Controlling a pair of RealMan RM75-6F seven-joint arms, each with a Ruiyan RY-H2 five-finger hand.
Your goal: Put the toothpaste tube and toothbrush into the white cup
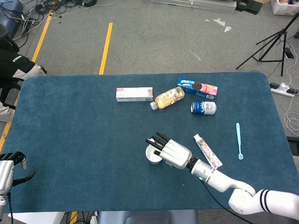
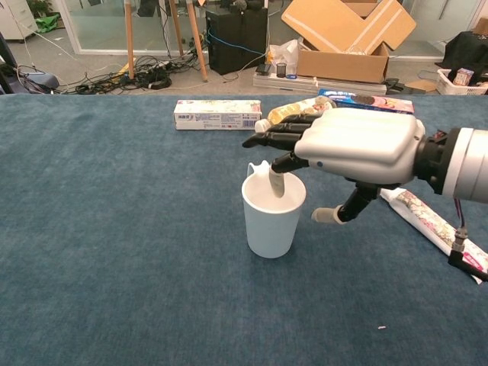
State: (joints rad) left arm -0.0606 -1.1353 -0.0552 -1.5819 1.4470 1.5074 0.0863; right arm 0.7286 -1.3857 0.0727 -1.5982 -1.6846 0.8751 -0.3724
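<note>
We have our right hand (image 2: 358, 149) poised over the white cup (image 2: 272, 221), palm down, fingers spread and empty, one fingertip dipping just inside the rim while the thumb hangs beside the cup's wall; whether it touches the rim we cannot tell. Our left hand (image 1: 8, 169) waits at the near left corner of the table (image 1: 70, 140), its fingers loosely curled around nothing we can see. The cup stands upright toward the near edge, a little right of the middle, and we judge it light and easy to tip, so any nudge from our fingers could knock it over. The toothpaste tube (image 1: 207, 150) lies flat just to the right of the cup, its cap end pointing away from us; it looks soft and squeezable, so we would take it around the stiffer shoulder near the cap, or across its middle with a gentle pinch. The toothbrush (image 1: 238, 140) lies further right, near the right edge, thin, stiff and light; lying flat on the cloth it leaves little to get under, so we would pinch the handle mid-length. Along the far side sit a toothpaste box (image 1: 134, 94), a juice bottle (image 1: 168, 98), a cookie packet (image 1: 197, 87) and a drink can (image 1: 203, 108).
</note>
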